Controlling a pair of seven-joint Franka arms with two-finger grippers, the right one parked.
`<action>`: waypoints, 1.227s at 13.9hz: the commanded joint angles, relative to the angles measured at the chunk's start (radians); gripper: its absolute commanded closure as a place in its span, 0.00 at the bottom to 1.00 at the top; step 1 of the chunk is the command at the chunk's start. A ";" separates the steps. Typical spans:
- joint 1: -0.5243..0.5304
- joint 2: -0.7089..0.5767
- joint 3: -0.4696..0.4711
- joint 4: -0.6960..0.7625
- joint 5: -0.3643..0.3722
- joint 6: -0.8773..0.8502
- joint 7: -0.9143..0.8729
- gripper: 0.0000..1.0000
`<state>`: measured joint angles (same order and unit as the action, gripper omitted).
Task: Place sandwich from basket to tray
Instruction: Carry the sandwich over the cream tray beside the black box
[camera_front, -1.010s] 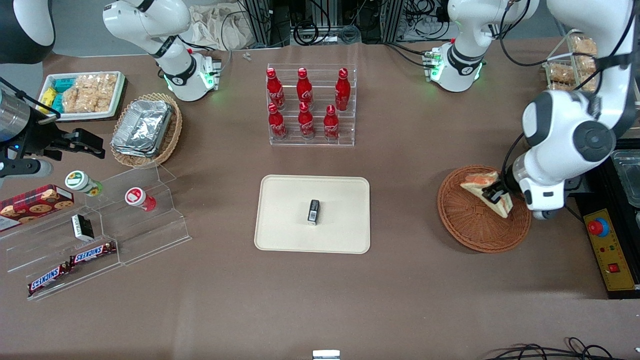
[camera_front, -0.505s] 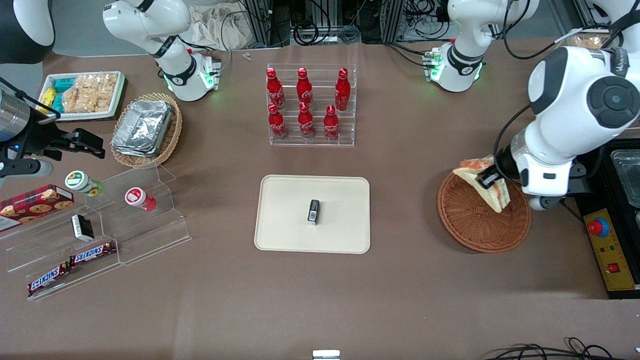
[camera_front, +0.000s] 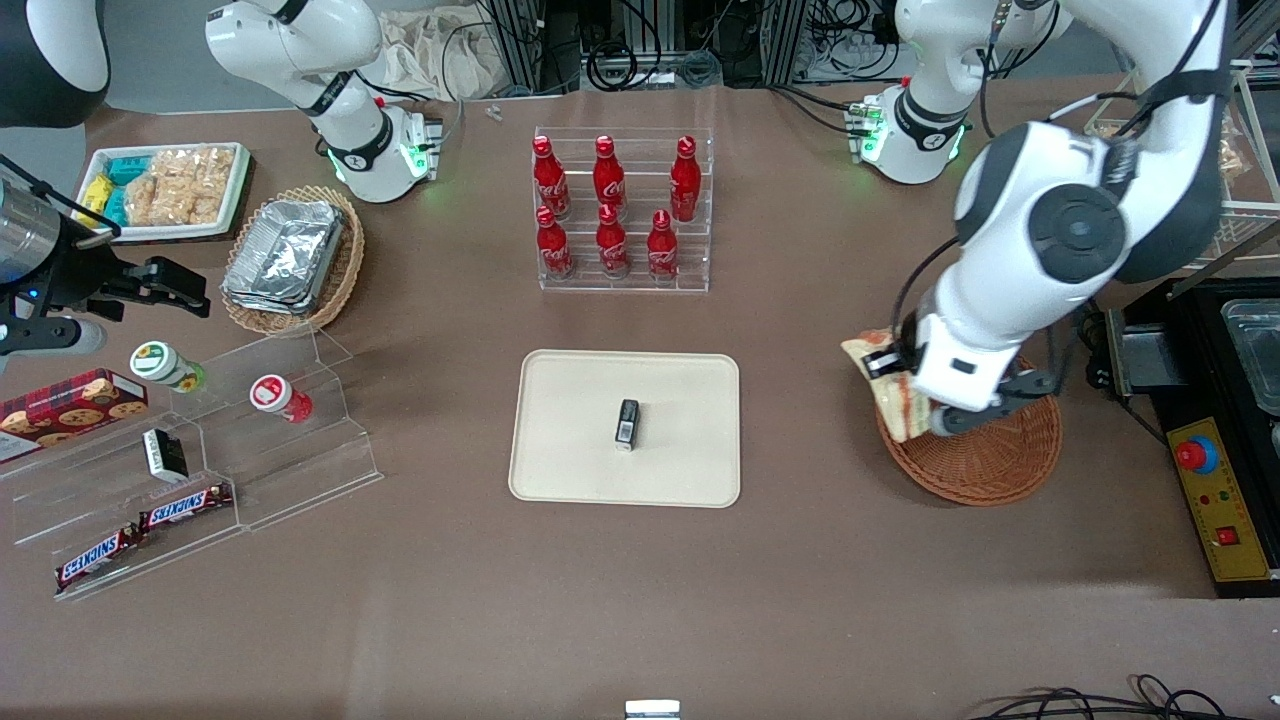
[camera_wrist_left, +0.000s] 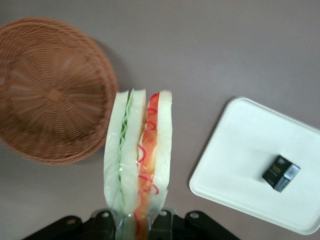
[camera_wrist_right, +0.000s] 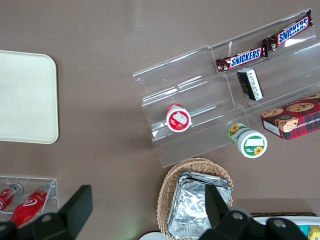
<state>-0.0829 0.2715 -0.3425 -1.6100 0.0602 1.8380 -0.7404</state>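
The sandwich (camera_front: 893, 400), a wedge of pale bread with red-orange and green filling, hangs in the air over the rim of the round reddish-brown basket (camera_front: 990, 460), on the tray's side. My gripper (camera_front: 890, 372) is shut on it. In the left wrist view the sandwich (camera_wrist_left: 137, 150) stands out from the gripper (camera_wrist_left: 136, 225), pinched at its base, with the empty basket (camera_wrist_left: 50, 90) below to one side and the cream tray (camera_wrist_left: 240, 160) to the other. The tray (camera_front: 570, 430) lies mid-table and carries a small black box (camera_front: 627, 423), which shows as well in the wrist view as the black box (camera_wrist_left: 281, 173).
A clear rack of red bottles (camera_front: 620, 210) stands farther from the front camera than the tray. A control box with a red stop button (camera_front: 1215, 500) sits beside the basket. A clear stepped stand with snacks (camera_front: 200, 450) and an oval basket of foil containers (camera_front: 290, 260) lie toward the parked arm's end.
The gripper has lifted the sandwich out of the basket and carried it toward the tray, from over the basket's middle to over its rim. The arm has swung with it.
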 joint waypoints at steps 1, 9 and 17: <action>-0.087 0.095 -0.004 0.071 0.062 0.030 0.033 1.00; -0.234 0.345 -0.004 0.122 0.092 0.216 0.047 1.00; -0.278 0.497 -0.004 0.120 0.101 0.293 0.092 1.00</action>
<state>-0.3519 0.7304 -0.3506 -1.5321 0.1437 2.1362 -0.6685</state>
